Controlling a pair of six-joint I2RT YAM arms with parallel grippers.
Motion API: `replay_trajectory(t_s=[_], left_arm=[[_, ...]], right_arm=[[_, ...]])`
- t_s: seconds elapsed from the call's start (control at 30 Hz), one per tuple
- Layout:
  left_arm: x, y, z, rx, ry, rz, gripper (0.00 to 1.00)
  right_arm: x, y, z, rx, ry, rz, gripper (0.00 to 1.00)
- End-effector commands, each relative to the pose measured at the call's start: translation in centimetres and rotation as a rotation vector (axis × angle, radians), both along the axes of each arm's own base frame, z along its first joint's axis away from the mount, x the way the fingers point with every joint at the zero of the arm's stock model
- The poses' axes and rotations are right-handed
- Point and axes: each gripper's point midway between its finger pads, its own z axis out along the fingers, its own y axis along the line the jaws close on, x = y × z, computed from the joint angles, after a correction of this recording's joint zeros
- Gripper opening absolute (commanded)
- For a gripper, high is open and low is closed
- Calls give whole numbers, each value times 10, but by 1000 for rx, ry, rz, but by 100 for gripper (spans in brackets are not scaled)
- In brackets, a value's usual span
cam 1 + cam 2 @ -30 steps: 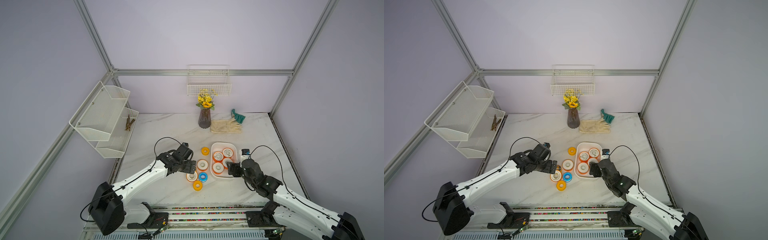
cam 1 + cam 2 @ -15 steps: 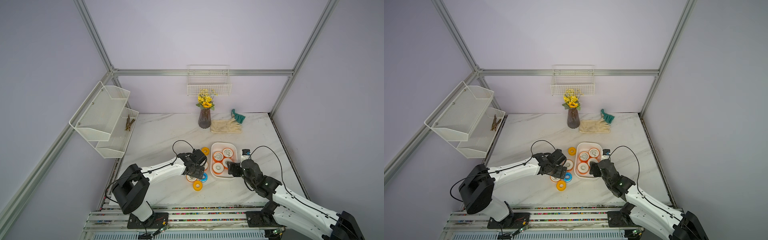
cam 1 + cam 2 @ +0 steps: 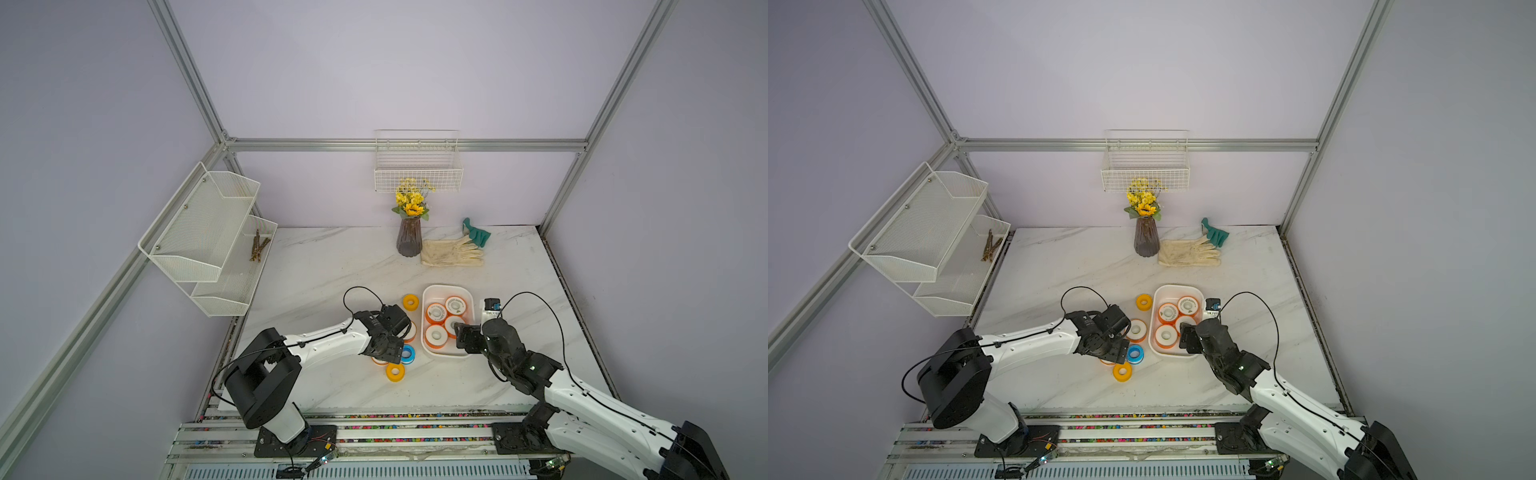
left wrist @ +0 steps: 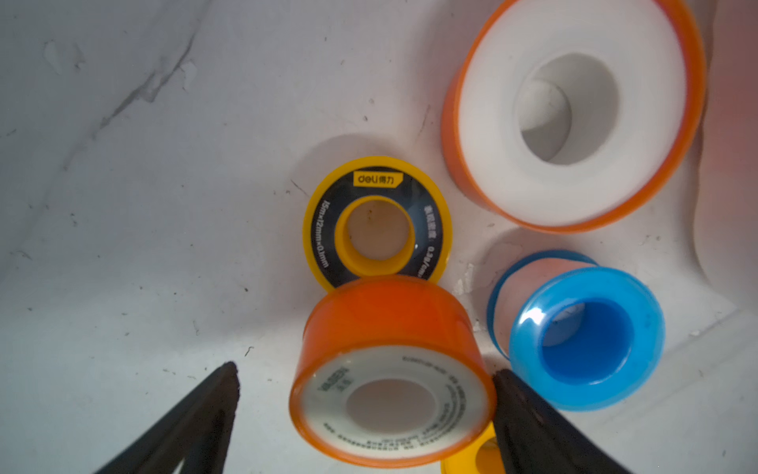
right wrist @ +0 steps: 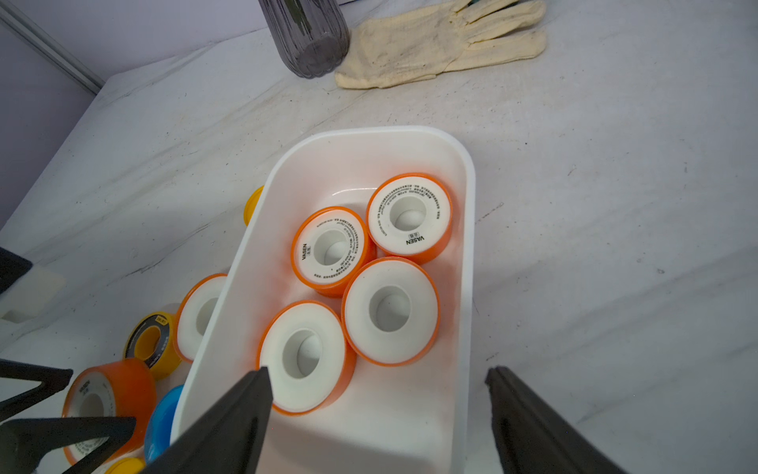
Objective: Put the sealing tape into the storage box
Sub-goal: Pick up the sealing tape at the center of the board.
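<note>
Low over worktop (image 4: 123,205), left arm (image 3: 328,345) stretched, left claw (image 4: 365,369) released astride orange spool (image 4: 385,320); right arm (image 3: 511,353) bent, right claw (image 5: 377,370) released above box (image 5: 340,164).

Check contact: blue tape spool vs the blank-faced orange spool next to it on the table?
Apart. The left wrist view shows a strip of bare table between the blue spool and the blank-faced orange spool.

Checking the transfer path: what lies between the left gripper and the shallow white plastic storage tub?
A blue round tape spool lies flat between left gripper and tub, clearest in the left wrist view.
</note>
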Motion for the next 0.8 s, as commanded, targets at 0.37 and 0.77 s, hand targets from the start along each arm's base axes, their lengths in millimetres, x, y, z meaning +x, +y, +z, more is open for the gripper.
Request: replay_trajectory(t_s=[0.37, 0.77], left_arm=[[2, -8, 9, -54, -28, 2, 70], [2, -7, 3, -41, -18, 6, 79]], right_arm=[[4, 0, 6, 13, -17, -14, 87], [4, 1, 4, 11, -12, -9, 87]])
